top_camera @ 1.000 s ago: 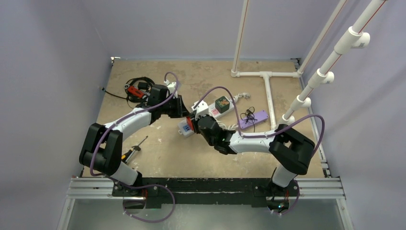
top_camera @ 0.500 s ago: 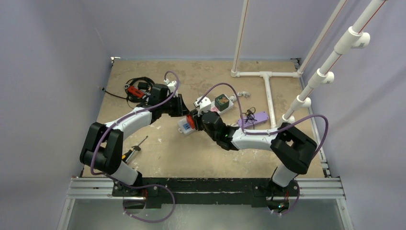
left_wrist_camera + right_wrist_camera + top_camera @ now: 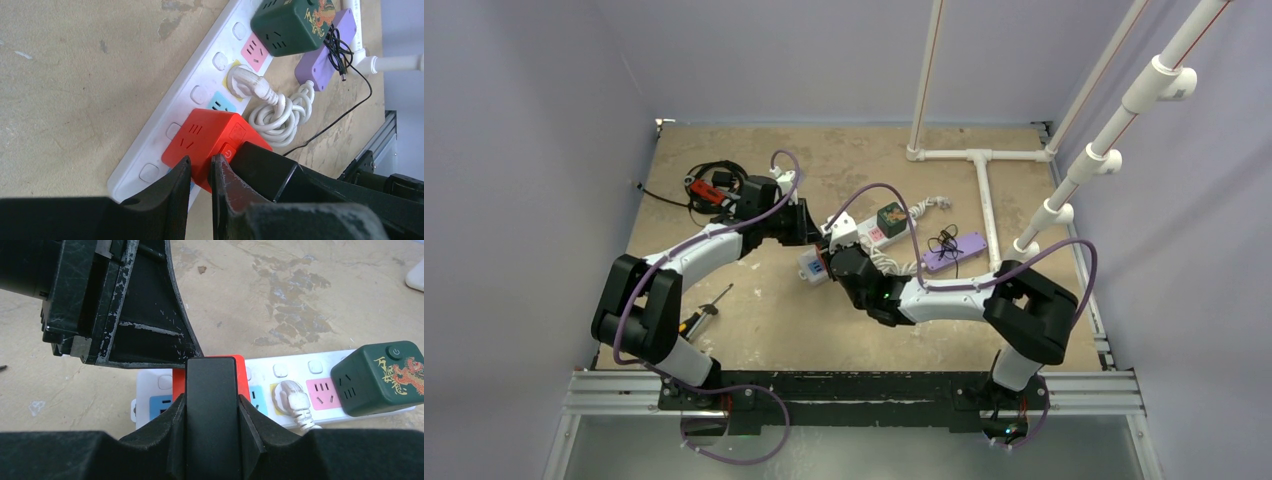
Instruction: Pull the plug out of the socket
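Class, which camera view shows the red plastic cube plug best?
Left wrist view: the red plastic cube plug shows two faces, seated on the long white power strip. In the right wrist view the right end effector covers most of it; the top external view gives only a small red sliver.

The long white plastic power strip [image 3: 187, 100], with a row of pastel blue, yellow and pink outlets and round white buttons, is lying flat on the counter [image 3: 75, 75], running diagonally in the top view. Its white cord [image 3: 272, 112] is lying bunched in loops just beside it. The red cube-shaped plastic plug [image 3: 205, 137] is sitting upright in the strip, next to the last blue outlet at one end.
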Robot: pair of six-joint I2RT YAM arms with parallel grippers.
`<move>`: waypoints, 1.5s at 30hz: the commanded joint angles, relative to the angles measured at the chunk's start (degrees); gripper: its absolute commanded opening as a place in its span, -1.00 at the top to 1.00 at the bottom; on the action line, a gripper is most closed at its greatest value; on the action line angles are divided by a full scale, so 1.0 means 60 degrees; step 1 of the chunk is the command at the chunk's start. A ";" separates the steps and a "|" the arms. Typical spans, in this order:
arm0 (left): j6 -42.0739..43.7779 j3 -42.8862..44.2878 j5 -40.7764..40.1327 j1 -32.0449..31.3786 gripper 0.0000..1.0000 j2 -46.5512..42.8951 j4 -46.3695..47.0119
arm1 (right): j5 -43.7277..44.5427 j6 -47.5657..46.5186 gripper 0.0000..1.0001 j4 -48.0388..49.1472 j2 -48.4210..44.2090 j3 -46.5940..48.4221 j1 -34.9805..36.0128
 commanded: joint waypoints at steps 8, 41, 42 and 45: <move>0.0669 -0.0319 -0.1668 0.0115 0.65 0.0675 -0.1466 | -0.3304 0.0635 1.00 0.0858 -0.1025 -0.0312 -0.1660; 0.0701 -0.0253 -0.1701 0.0100 0.66 0.0662 -0.1468 | 0.0219 0.0106 1.00 0.0499 -0.0938 0.0103 0.0208; 0.0714 -0.0251 -0.1733 0.0088 0.66 0.0618 -0.1464 | 0.0207 0.0115 1.00 0.0507 -0.1048 0.0064 0.0200; 0.0763 -0.0206 -0.1893 0.0100 0.65 0.0487 -0.1512 | 0.0266 0.0222 1.00 0.0326 -0.1473 -0.0009 0.0034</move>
